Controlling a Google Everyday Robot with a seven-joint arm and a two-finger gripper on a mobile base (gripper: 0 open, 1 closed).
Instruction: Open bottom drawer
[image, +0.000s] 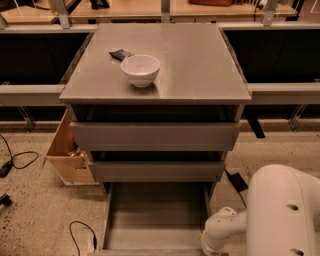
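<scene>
White arm (225, 232) at bottom right, its wrist end just beside the front right corner of the bottom drawer (155, 215). The gripper is cut off below the frame edge, so can't tell its state. Bottom drawer is pulled out at floor level. Farther back, a white bowl (140, 70) sits on the cabinet top (200, 65).

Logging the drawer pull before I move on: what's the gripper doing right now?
Gripper: not in view. The white arm runs off the bottom edge of the picture beside the pulled-out bottom drawer, so its state cannot be told.
</scene>
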